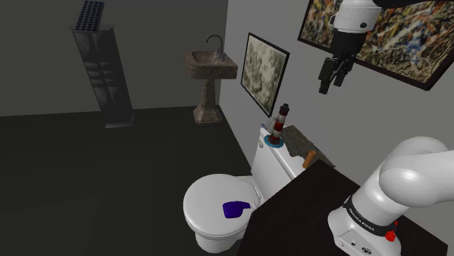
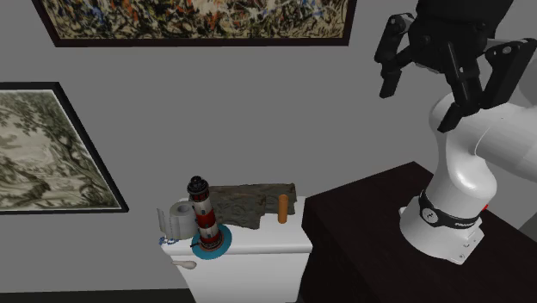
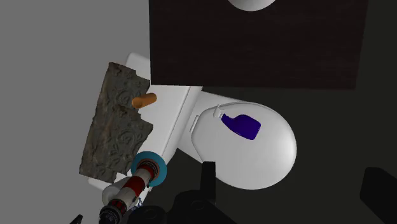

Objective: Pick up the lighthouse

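- White lettering on the black band [image 1: 367, 216] at the arm's base is too small to read;
- a dark blue bottle [image 1: 235, 209] lies on the closed toilet lid [image 1: 205, 204]; its contents cannot be told;
- the red-and-white lighthouse [image 2: 203, 215] stands upright on the toilet tank [image 2: 258, 248], a white roll [image 2: 179, 217] just beside it;
- the gripper [image 1: 331, 85] hangs high up, well apart from the lighthouse, fingers apart, clasping nothing.

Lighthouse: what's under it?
The lighthouse stands on a teal disc, which rests on the white toilet tank lid. Whatever lies beneath the disc is covered.
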`<state>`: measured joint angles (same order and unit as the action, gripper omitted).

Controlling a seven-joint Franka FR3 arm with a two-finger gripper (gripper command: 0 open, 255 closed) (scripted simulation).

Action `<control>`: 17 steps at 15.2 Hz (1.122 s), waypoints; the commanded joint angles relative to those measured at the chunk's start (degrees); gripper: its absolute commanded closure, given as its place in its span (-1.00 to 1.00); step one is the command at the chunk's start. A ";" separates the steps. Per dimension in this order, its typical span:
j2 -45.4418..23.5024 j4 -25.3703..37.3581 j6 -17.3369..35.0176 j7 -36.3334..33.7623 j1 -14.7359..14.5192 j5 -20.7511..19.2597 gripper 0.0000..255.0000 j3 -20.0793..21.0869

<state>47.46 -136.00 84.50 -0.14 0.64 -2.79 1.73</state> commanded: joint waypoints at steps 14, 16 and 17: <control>-22.56 4.34 14.29 17.19 1.89 -8.62 -1.00 -11.59; -26.78 6.14 16.21 19.71 2.10 -9.22 -1.00 -13.02; -28.93 7.14 17.12 20.97 2.21 -9.43 -1.00 -13.69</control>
<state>20.58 -129.87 100.85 19.73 2.86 -12.06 -11.47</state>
